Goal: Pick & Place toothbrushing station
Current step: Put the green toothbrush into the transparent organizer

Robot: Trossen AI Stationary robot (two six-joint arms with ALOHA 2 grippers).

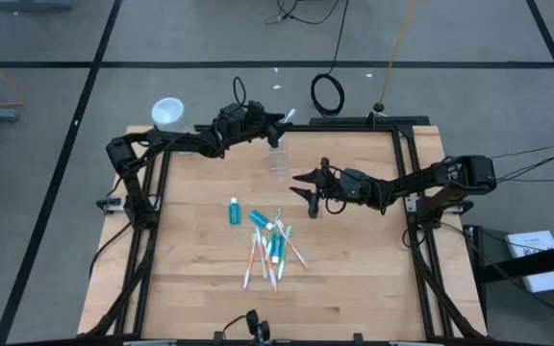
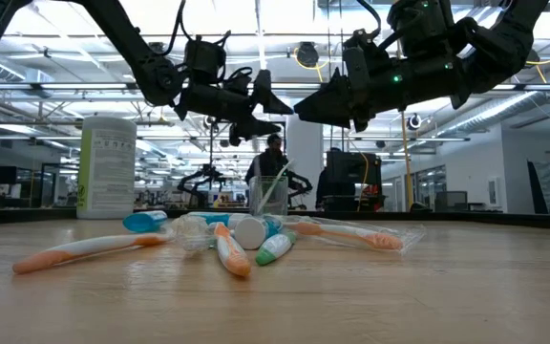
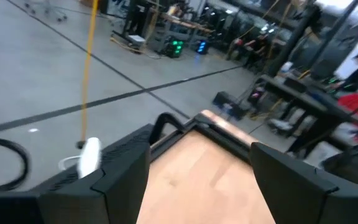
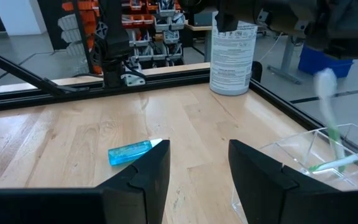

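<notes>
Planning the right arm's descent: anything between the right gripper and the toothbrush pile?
High view: bare wood between the right gripper and the toothbrush pile. The clear cup stands off that line, toward the far edge.

Clear cup [image 1: 277, 163]: upright on the surface, toothbrush [image 4: 329, 118] leaning inside. Blue tube [image 1: 234, 210]: flat, alone beside the pile. Brushes and tubes [image 1: 273, 248]: loose heap, crossing, mid-surface.

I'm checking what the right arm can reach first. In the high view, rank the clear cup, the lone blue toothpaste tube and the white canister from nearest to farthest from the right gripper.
From the right gripper:
1. Clear cup, just beyond it toward the table's far edge.
2. Lone blue toothpaste tube, toward the left arm's side, near mid-table.
3. White canister, at the far left corner.
</notes>
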